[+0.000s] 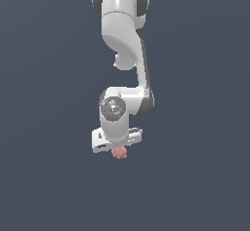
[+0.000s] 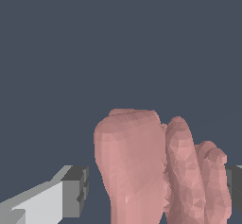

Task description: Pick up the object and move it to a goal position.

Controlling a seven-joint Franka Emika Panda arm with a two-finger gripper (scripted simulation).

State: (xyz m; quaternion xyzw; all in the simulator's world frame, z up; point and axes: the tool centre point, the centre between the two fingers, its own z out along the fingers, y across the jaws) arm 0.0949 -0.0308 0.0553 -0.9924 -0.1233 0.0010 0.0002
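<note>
Where arm (image 1: 122, 45) hangs from 12 o'clock of exterior view, wrist bent low, gripper (image 1: 118, 149) points down near frame centre; pink lump (image 1: 119, 152) sits right under white hand, at its 6 o'clock, partly hidden by it. Wrist view: lump (image 2: 156, 171) large, ridged, lobed, sitting between two fingers, grey pad (image 2: 75, 191) just beside it with thin gap, other pad (image 2: 235, 187) touching its far lobe. Fingers close around lump, not fully clamped on both sides; grasp firmness cannot tell. Plain dark blue-grey background (image 1: 49, 103), no surface edge seen
</note>
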